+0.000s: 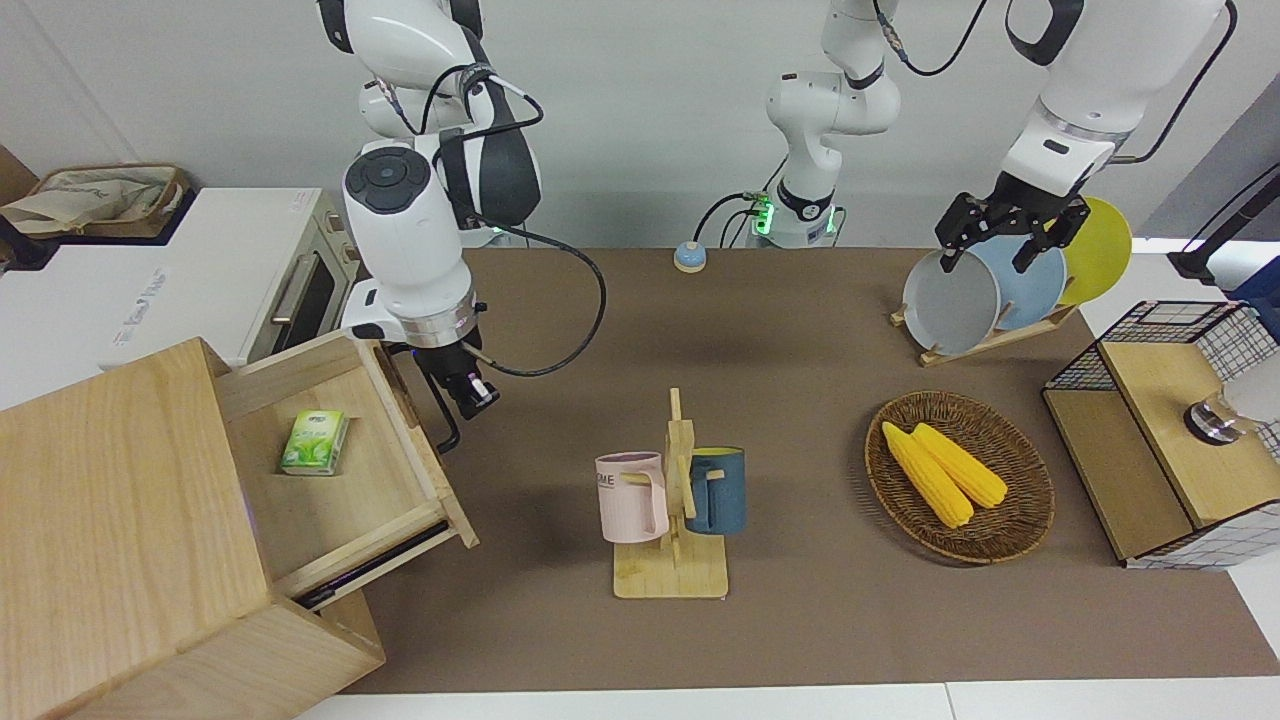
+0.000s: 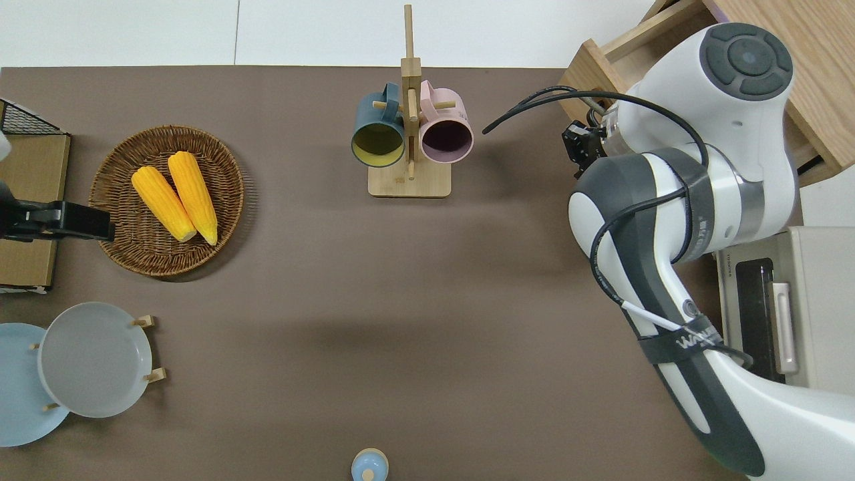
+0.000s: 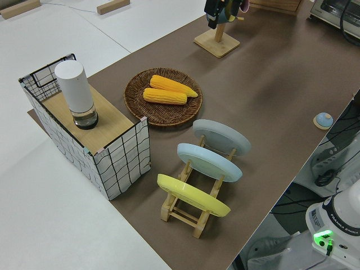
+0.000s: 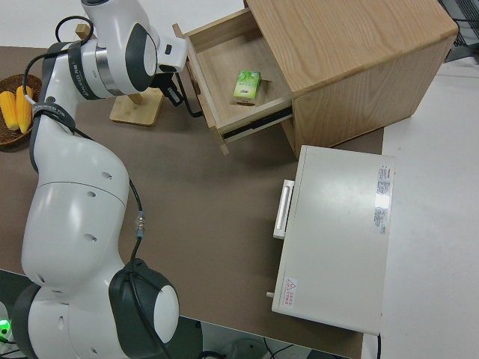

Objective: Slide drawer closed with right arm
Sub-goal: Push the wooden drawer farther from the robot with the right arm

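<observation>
The drawer (image 1: pixel 330 470) stands pulled far out of its light-wood cabinet (image 1: pixel 120 540), which sits at the right arm's end of the table (image 1: pixel 800 620), at the corner farthest from the robots. So the closing looks not yet begun, or barely so: nearly the whole travel is left. It is a wide, shallow tray of pale wood with a black bar handle (image 1: pixel 448 425) on its front board, and a dark runner shows under its side. A small green packet (image 1: pixel 316 442) lies flat on its floor, clear of the walls.

The right arm's tool (image 1: pixel 470 388) is at the drawer's front, close against the handle; whether its fingers are spread, pressed together or pinching the bar I cannot tell. My judgement is that it is placed to push the front board toward the cabinet.

A white oven (image 4: pixel 333 239) stands beside the cabinet, nearer the robots. The left arm is parked.
</observation>
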Robot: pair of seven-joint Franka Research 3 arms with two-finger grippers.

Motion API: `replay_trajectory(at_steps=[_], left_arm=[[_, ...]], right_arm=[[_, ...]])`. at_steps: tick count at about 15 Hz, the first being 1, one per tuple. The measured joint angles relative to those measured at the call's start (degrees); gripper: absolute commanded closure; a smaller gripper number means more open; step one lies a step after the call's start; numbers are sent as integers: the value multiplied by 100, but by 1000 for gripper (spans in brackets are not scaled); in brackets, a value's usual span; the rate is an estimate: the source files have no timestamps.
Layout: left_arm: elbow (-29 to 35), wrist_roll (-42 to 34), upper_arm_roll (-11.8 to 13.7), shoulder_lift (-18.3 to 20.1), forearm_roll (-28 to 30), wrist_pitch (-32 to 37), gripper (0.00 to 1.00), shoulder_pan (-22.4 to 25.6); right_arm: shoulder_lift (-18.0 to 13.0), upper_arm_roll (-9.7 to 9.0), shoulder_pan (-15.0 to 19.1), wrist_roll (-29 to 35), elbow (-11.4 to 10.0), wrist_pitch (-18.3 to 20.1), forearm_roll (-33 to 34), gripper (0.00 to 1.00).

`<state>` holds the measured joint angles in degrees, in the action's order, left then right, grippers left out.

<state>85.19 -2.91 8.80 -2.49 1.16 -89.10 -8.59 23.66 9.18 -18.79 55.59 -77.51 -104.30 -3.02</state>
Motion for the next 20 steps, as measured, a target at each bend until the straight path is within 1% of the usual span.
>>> replay_trajectory(at_steps=[7, 12, 14, 20], left_arm=[[0, 0, 0, 0, 0, 0, 2, 0], [0, 0, 0, 0, 0, 0, 2, 0], [0, 0, 0, 0, 0, 0, 5, 0], [0, 0, 0, 0, 0, 0, 2, 0]], right_arm=[[4, 12, 403, -665, 0, -20, 0, 1000], [10, 13, 610, -911, 0, -34, 0, 1000], [22, 12, 719, -1118, 0, -43, 0, 1000], [30, 14, 984, -1361, 0, -73, 0, 1000]])
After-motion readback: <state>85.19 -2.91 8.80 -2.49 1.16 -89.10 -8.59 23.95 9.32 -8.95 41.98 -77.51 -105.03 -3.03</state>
